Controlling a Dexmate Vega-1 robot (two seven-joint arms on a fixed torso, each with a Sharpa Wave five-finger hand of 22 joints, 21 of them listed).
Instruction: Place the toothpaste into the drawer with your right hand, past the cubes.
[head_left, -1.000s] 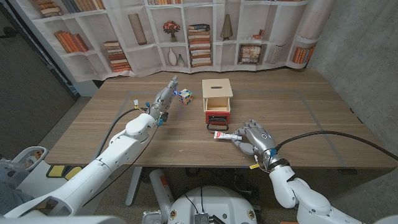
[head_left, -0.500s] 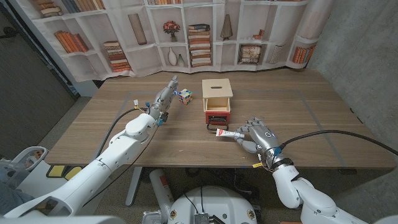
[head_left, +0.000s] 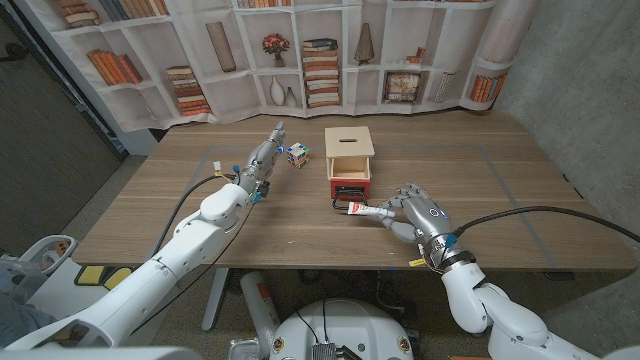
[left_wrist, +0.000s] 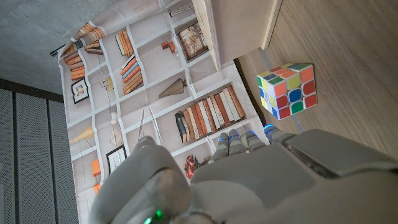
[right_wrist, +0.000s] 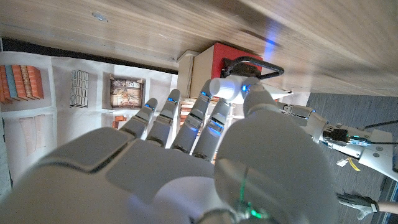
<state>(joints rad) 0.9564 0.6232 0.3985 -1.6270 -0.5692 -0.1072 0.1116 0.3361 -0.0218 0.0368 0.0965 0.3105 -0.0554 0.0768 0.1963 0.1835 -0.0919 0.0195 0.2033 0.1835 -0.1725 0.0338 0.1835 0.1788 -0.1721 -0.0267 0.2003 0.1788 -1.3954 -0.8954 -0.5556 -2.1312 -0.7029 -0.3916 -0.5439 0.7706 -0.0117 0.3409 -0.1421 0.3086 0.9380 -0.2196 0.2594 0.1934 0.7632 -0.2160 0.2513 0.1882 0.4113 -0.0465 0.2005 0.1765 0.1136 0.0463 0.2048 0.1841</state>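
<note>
The right hand (head_left: 415, 215) is near the front edge of the wooden table (head_left: 480, 190), right of its middle, and pinches the toothpaste (head_left: 362, 210) between thumb and fingers. The tube is white with a red band and points toward the drawer (head_left: 349, 187); its free end is just beside the drawer's black handle, though from the head view it is hard to tell whether the two touch. In the right wrist view the white end of the toothpaste (right_wrist: 227, 89) sits at the tips of the fingers (right_wrist: 208, 109), close in front of the drawer's red front (right_wrist: 233, 56) and its handle. The drawer is the red lower part of a small wooden box (head_left: 349, 146) that stands around the middle of the table, with a slot in its light top. The left hand (head_left: 264, 159) is stretched out over the table toward the far edge, left of the box, its fingers straight and close together with nothing in them. Just to the right of its fingers stands a colour cube (head_left: 298, 154), just left of the box; the left wrist view shows this cube (left_wrist: 288, 91) apart from the left hand (left_wrist: 249, 180). Behind the far edge hangs a backdrop printed with bookshelves (head_left: 300, 50).
</note>
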